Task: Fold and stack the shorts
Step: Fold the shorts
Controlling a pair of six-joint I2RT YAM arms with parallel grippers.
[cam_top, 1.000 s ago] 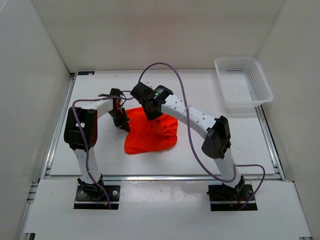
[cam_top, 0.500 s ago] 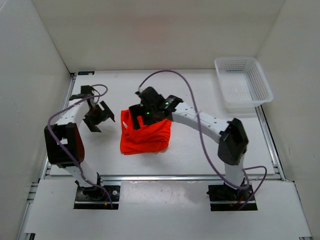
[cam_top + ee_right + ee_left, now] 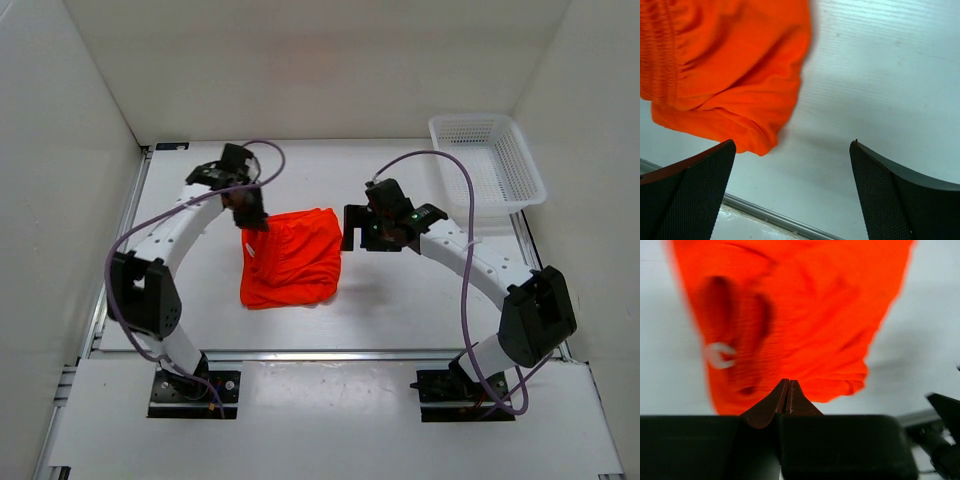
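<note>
At the shorts' far corner the left gripper is clenched; if cloth is caught, lifting may undo the fold. Beside them the right gripper stands spread, empty.

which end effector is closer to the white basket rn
Right. The right end effector hangs open just right of the shorts, on the side toward the basket. The left end effector sits shut at the shorts' far left corner, farther away.
</note>
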